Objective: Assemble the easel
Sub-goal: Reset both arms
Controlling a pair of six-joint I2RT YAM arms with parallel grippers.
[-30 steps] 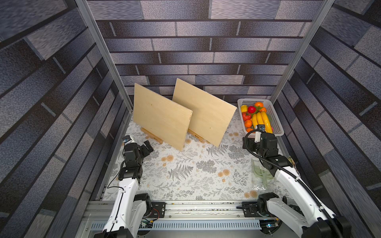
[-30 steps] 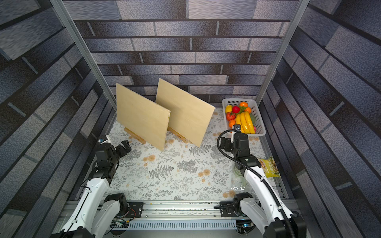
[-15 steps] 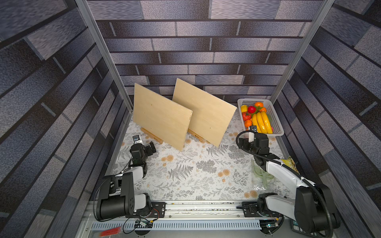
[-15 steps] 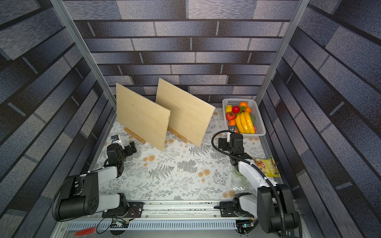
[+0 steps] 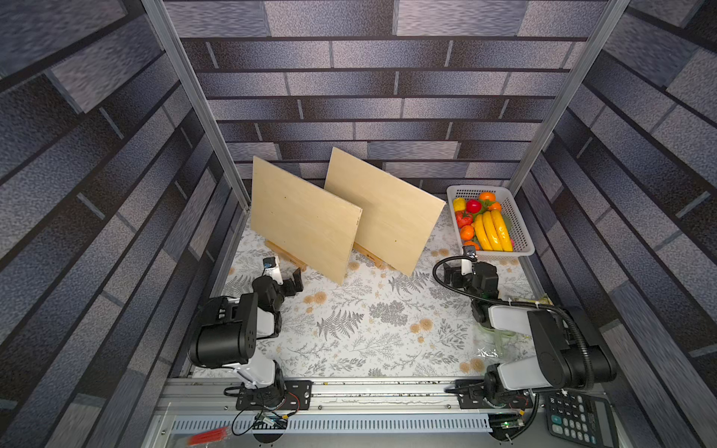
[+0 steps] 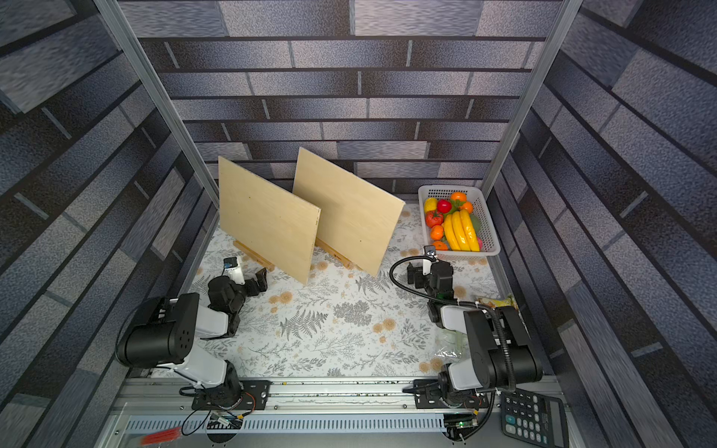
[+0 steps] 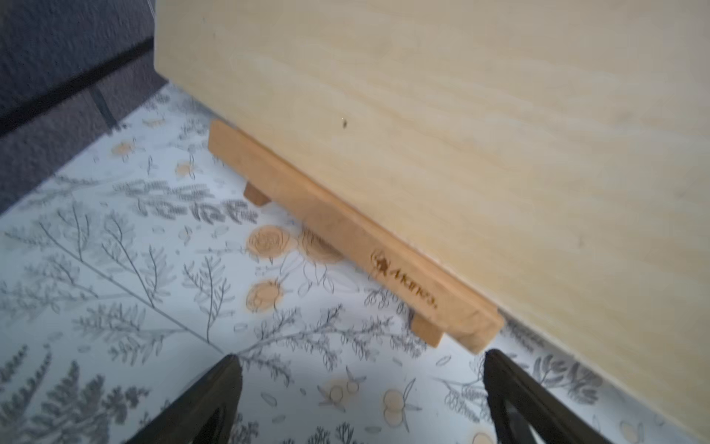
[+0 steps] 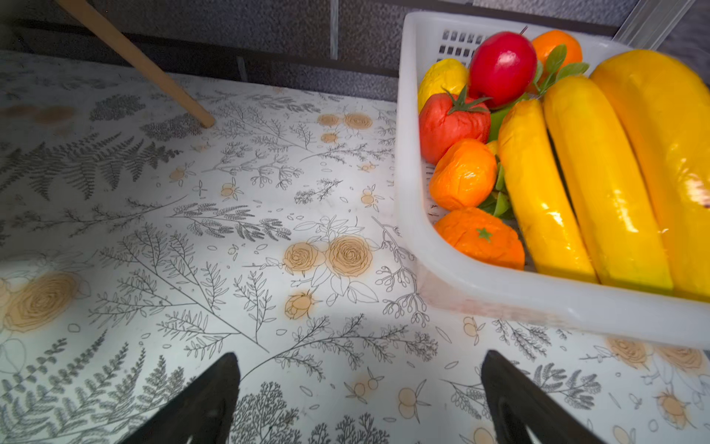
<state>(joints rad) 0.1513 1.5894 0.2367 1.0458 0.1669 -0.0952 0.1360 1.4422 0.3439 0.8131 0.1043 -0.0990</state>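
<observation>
Assembly looks complete — the pale plywood board [image 5: 304,229] leans on its small wooden easel ledge [image 7: 345,238] at the back of the floral worktop [image 5: 368,322], a second plywood board [image 5: 388,221] alongside. Left hand [image 7: 361,369] and right hand [image 8: 359,369] hang spread and empty — the next move likely calls only for parking clear of the boards

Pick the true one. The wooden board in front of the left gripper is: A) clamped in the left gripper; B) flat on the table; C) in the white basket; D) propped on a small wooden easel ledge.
D: in the left wrist view the board rests on the easel ledge, while the left gripper is open and empty.
</observation>
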